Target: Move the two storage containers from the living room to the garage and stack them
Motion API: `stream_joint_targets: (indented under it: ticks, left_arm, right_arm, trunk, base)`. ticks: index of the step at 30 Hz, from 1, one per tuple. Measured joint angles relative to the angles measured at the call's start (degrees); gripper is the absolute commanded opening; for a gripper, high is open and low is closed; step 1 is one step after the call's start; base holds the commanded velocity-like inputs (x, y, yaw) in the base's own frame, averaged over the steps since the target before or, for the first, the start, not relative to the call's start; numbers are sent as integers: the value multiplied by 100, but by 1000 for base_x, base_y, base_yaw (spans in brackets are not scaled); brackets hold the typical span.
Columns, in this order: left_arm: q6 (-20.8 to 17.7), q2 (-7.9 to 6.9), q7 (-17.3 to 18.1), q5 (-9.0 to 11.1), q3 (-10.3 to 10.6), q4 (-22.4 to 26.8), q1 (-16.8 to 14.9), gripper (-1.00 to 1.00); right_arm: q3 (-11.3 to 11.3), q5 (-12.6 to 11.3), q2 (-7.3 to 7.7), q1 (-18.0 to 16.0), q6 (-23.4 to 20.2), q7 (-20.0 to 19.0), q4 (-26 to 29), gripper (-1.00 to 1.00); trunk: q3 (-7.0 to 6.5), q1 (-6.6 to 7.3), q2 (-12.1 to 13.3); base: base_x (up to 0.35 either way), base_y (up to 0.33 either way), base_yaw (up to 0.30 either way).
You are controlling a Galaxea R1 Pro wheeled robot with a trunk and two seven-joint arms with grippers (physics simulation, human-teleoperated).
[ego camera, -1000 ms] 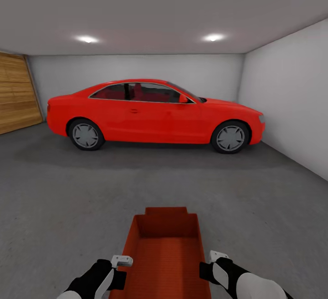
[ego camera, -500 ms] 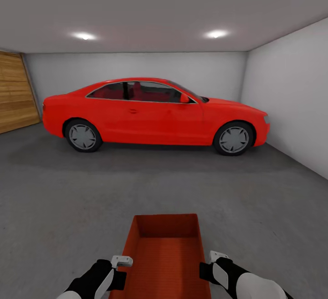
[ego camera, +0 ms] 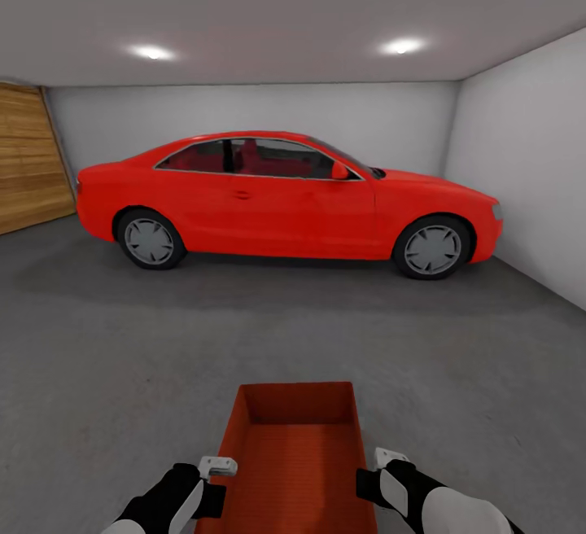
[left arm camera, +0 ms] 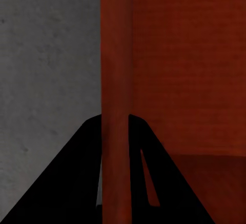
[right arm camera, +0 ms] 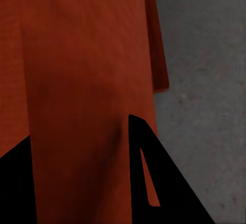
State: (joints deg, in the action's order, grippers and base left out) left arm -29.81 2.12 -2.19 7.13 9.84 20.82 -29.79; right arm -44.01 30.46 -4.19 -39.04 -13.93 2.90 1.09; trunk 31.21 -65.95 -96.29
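An orange-red lidless storage container hangs in front of me, low in the head view, above the garage's dark grey floor. My left gripper is shut on its left wall, and my right gripper is shut on its right wall. In the left wrist view the thin orange wall runs between the two black fingers of my left gripper. The right wrist view has the container's wall between the fingers of my right gripper, with grey floor beside it.
A big red car stands side-on across the garage ahead. A wood-panelled door is at the left and a white wall at the right. Grey floor lies between me and the car.
The head view has moved toward the car, which looks larger and sits further right. The rim of a second orange container seen past the held one a second ago is out of sight.
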Motion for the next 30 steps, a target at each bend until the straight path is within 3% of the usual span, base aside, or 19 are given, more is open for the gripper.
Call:
stream_joint_targets:
  ticks: [13,19,30]
  left_arm:
    - [12,18,-3,-60,-36,15,-1,-100]
    - [18,55,4,-191,-118,14,-5,-100]
    - [167,58,29,-140,-137,-131,-5,-100]
  right_arm:
    - [0,5,9,0,19,-30,12,-100]
    - [4,8,18,-2,20,-32,27,-100]
    - [74,6,13,-2,19,-2,23,-100]
  trunk:
    - [99,0,0]
    - [115,0,0]
    - [116,-3,0]
  base:
    - [341,0,1]
    - [339,0,0]
    - [61,-3,0]
